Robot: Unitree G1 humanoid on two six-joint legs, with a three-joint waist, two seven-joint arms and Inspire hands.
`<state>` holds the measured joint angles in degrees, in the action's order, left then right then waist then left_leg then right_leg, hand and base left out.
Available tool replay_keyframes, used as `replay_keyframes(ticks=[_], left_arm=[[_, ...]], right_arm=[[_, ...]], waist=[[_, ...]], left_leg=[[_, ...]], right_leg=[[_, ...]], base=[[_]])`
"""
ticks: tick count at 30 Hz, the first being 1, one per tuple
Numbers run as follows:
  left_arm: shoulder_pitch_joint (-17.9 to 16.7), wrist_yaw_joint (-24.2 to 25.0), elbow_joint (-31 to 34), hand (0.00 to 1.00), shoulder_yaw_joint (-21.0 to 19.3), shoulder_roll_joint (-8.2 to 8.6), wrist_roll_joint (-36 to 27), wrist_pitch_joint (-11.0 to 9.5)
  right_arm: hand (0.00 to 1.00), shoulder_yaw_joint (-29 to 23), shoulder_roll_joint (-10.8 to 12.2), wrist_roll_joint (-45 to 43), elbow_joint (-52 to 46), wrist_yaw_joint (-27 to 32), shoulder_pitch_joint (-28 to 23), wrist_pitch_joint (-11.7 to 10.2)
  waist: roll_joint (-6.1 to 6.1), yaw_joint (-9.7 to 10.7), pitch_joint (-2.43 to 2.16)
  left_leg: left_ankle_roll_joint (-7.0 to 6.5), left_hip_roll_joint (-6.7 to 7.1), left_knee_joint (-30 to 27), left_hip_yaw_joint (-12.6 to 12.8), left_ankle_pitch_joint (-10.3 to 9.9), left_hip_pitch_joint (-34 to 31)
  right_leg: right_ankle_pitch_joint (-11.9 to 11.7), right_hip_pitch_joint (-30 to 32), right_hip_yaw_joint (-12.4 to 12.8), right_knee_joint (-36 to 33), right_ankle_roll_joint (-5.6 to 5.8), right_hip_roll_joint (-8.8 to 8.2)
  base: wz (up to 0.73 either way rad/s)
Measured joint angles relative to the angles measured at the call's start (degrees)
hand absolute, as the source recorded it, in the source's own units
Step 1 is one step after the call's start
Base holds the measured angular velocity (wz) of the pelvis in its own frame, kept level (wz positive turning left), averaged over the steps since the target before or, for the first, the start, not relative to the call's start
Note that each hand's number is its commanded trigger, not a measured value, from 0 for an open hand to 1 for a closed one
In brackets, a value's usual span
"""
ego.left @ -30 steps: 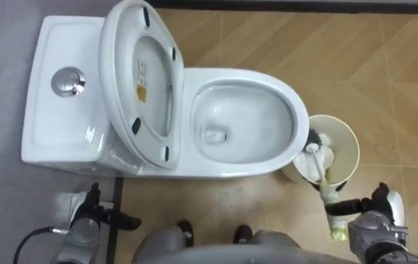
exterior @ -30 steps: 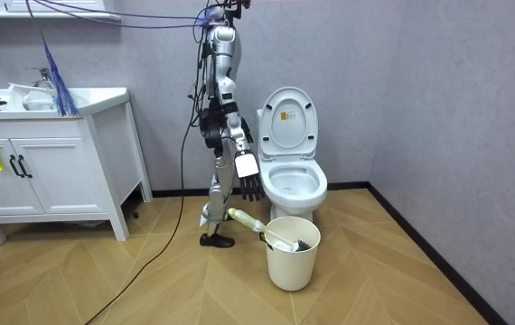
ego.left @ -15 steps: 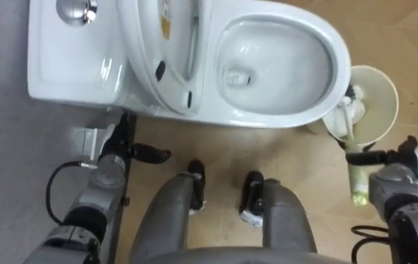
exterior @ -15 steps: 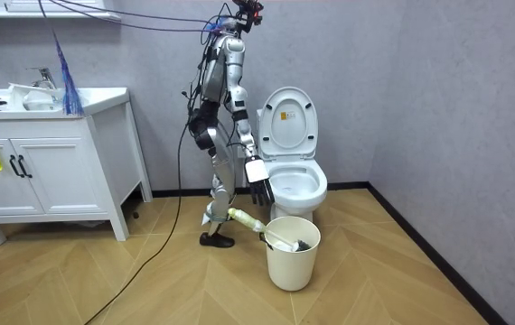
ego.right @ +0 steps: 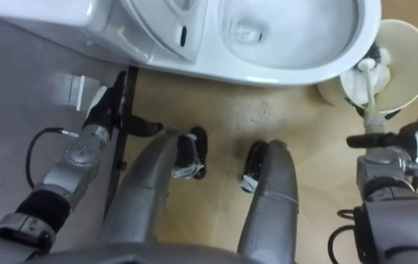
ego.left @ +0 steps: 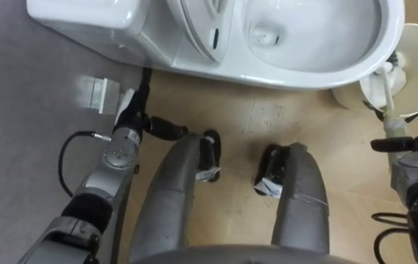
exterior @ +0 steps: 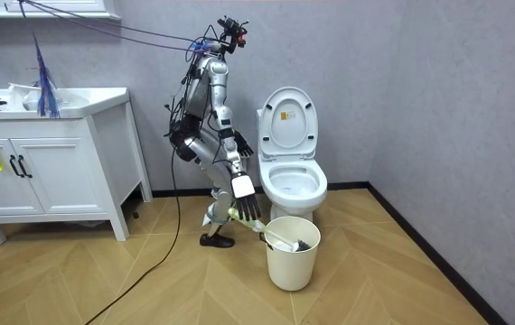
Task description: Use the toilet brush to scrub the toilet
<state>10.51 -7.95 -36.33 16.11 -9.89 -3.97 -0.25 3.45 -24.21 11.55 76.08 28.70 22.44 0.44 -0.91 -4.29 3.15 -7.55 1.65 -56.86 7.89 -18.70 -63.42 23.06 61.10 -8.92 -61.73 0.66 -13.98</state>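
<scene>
Wood floor [ego.right: 304, 161]; brush [ego.right: 371, 92] half-hidden in bucket [ego.right: 407, 55].

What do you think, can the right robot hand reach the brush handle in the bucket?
Probably yes: the right robot hand hangs open beside the pale brush handle leaning from the cream round bucket, nothing between.

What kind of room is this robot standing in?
Most likely a bathroom. There is a white toilet with its lid up, a sink cabinet along the wall, and a toilet brush resting in a pail.
</scene>
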Motion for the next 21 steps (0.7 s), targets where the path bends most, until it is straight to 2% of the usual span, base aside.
replay_keyframes(ticks=[8, 13, 21], left_arm=[[1.0, 0.2, 1.0, 0.0, 1.1, -0.3, -2.1, 0.0], [0.8, 0.3, 1.4, 0.0, 1.1, -0.35, -2.1, -0.1], [0.5, 0.7, 1.5, 0.0, 1.3, -0.35, -2.1, -0.1]], right_arm=[[0.0, 3.3, -1.2, 0.1, 0.3, -0.1, 0.6, 0.0], [0.0, 5.4, -1.2, 0.2, 0.3, -2.5, 0.3, 0.0], [0.0, 6.6, -1.5, 0.9, 0.0, -4.4, 0.1, 0.0]], waist=[[-0.84, -0.6, 0.0], [-1.21, -0.8, -0.04], [-1.65, -0.8, -0.05]], left_leg=[[-0.25, -0.12, -3.5, 0.5, -0.3, -4.7], [0.33, -0.04, -4.6, 0.8, -0.8, -5.7], [0.91, -0.46, -5.4, 0.7, -1.3, -7.0]], right_leg=[[1.2, 5.3, 1.2, -4.4, -0.34, -0.13], [2.4, 6.8, 1.2, -6.5, -1.36, -0.9], [3.1, 8.2, 1.0, -7.4, -2.01, -0.84]], base=[[0.03], [0.04], [0.0]])
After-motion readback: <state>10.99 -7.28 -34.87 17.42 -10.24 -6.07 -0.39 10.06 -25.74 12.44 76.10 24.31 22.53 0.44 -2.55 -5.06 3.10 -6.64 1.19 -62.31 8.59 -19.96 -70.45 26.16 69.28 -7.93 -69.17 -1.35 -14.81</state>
